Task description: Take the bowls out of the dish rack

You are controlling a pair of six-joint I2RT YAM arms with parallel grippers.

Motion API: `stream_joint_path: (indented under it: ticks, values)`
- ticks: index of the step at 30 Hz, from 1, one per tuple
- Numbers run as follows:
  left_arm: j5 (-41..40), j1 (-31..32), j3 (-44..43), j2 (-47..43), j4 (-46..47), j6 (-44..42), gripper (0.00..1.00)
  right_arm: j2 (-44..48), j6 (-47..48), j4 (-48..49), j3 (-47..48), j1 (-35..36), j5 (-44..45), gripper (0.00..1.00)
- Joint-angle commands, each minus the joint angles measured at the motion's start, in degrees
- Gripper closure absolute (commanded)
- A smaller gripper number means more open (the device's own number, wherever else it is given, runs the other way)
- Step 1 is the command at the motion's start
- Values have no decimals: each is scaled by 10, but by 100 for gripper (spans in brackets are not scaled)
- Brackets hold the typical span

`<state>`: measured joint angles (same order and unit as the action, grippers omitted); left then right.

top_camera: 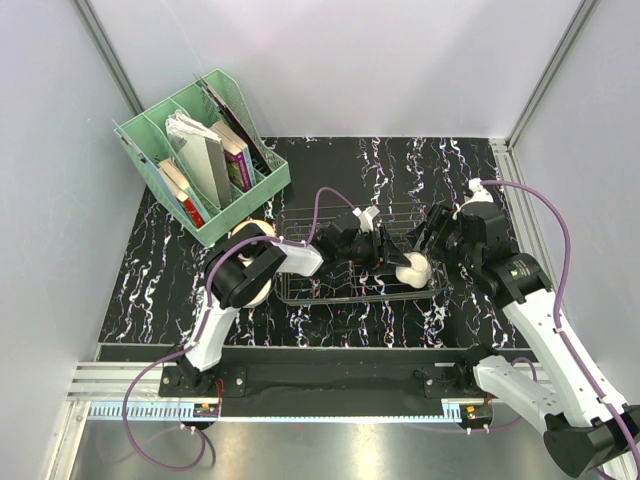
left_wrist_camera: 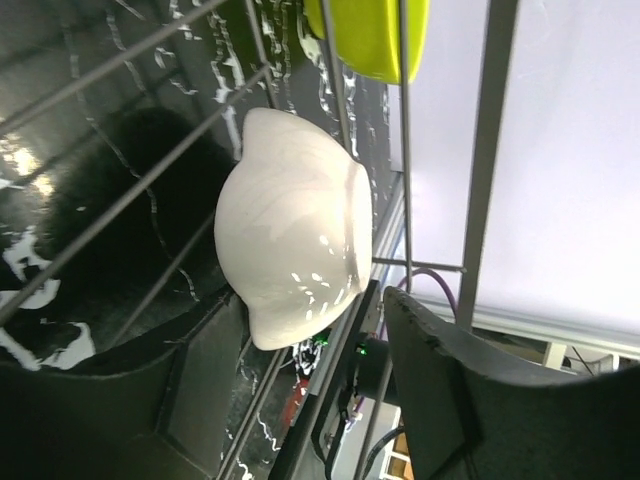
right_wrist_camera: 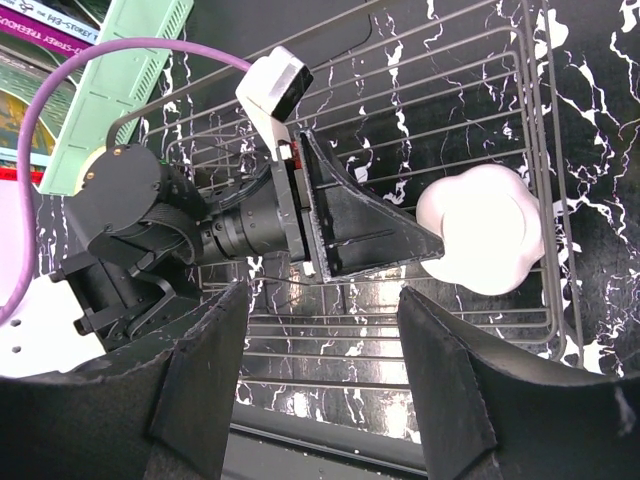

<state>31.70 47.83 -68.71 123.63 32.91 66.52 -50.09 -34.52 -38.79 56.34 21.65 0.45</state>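
**Left gripper straddling a white bowl in the dish rack**

Closest to the lens, the left gripper (left_wrist_camera: pixel 305 310) shows two dark fingers (left_wrist_camera: pixel 450 400) spread apart, one on each side of a white bowl (left_wrist_camera: pixel 290 220). The bowl has a scalloped rim and lies upside down among the wires. A gap shows at one finger, so the jaws are not pinching it. Past it, a yellow-green bowl (left_wrist_camera: pixel 370 35) shows behind the wires (its exact slot cannot be told).

Seen from above, a mint-green file organiser (top_camera: pixel 200 190) with books (top_camera: pixel 238 155) stands left of and behind the dish rack (top_camera: pixel 310 297). A cream bowl (top_camera: pixel 247 228) shows partly under the left arm, just left of the rack. The white bowl sits in the rack's front right corner. The right gripper (right_wrist_camera: pixel 322 295) hangs over the rack's right end, its jaws spread wide with nothing between them.
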Motion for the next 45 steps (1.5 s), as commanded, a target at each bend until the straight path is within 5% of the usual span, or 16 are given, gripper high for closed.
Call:
stream_joint_path:
  ticks: [1, 24, 45]
  values:
    - [33, 1, 3, -10, 74, 11, 42, -5, -5, 16, -2, 3, 14, 31]
    - [48, -3, 9, -10, 102, 23, 80, -9, -8, 14, -20, 4, 28, 31]
    - [53, -11, 26, -40, 124, 24, 100, -13, -17, 10, -36, 3, 45, 31]
